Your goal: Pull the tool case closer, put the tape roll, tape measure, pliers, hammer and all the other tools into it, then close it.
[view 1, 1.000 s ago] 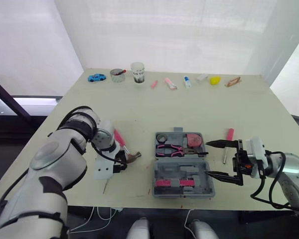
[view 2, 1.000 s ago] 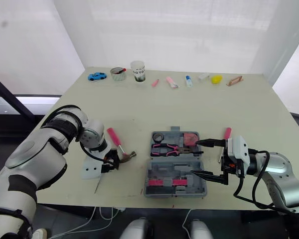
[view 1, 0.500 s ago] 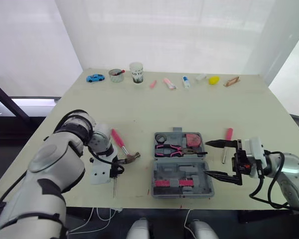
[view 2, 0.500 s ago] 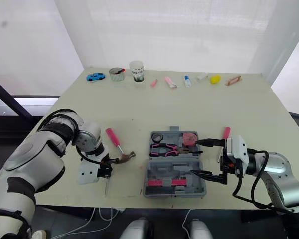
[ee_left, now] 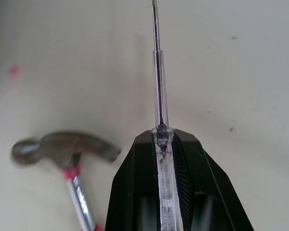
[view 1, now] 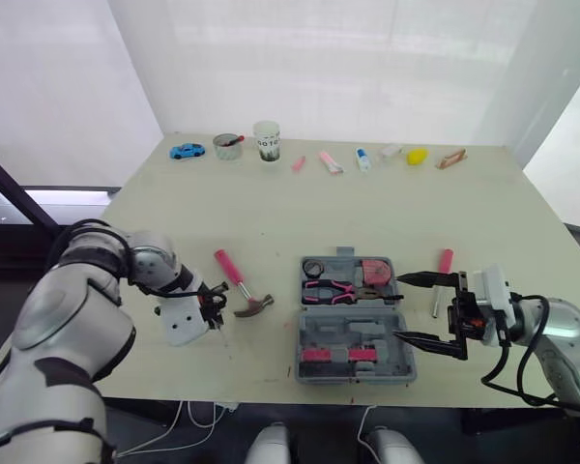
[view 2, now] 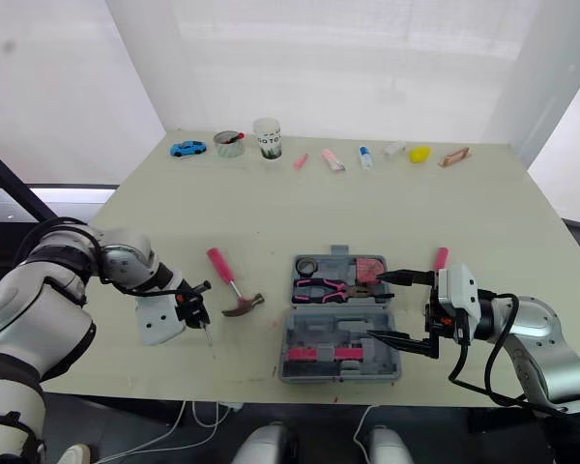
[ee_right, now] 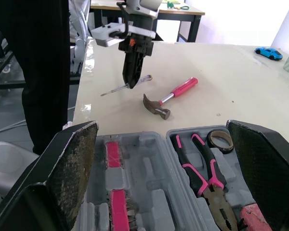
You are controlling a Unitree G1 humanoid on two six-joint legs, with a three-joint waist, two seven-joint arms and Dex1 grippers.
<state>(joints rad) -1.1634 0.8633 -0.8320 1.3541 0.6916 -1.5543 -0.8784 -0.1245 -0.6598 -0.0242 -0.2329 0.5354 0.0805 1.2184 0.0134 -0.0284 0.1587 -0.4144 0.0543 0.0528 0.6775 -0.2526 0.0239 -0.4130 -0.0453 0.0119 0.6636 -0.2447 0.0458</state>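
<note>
The grey tool case (view 1: pixel 406 360) lies open near the table's front edge. Its far half holds the pink-handled pliers (view 1: pixel 331 287), the tape roll (view 1: pixel 313 268) and the pink tape measure (view 1: pixel 375 273). The hammer (view 1: pixel 240 287) with its pink handle lies on the table left of the case. Just left of the hammer head, my left gripper (ee_left: pixel 163 137) is shut on a clear-handled screwdriver (ee_left: pixel 159 96). My right gripper (view 1: pixel 398 309) stands open at the case's right side, one finger by each half. A pink-handled screwdriver (view 1: pixel 444 270) lies right of the case.
Along the far edge stand a blue toy car (view 1: pixel 187 151), a small bowl (view 1: pixel 227 145), a paper cup (view 1: pixel 267 140), several small pink and white items and a yellow object (view 1: pixel 419 155). A person in dark trousers (ee_right: pixel 38 72) stands at the table's front edge.
My left gripper has closed on the screwdriver and risen slightly. The right gripper has stayed put.
</note>
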